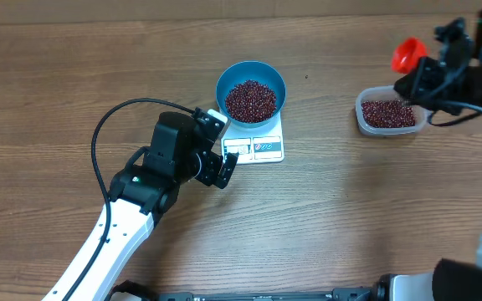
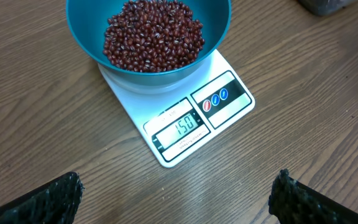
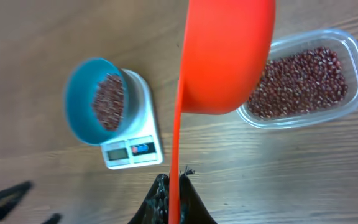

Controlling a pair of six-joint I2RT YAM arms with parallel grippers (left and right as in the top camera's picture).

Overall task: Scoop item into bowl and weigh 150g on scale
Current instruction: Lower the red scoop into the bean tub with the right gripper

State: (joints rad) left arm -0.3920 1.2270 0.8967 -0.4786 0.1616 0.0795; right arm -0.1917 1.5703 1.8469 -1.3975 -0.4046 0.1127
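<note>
Weighing seems to be ending: the blue bowl (image 2: 84,28) of red beans (image 2: 151,34) is sitting on the kitchen scale (image 2: 229,109), which is showing 150. The left pincer (image 2: 176,199) is hanging released near the scale. The right pincer (image 3: 169,193) is grasping the red scoop (image 3: 225,56), which probably only needs setting down.

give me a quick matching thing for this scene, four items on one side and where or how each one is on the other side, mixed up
Column one:
1. blue bowl
2. orange scoop
3. clear tub
4. left claw

Column two:
A. gripped by the right claw
B. open, holding nothing
C. standing on the scale
D. off the scale, with beans inside

Pairs: 1-C, 2-A, 3-D, 4-B
</note>
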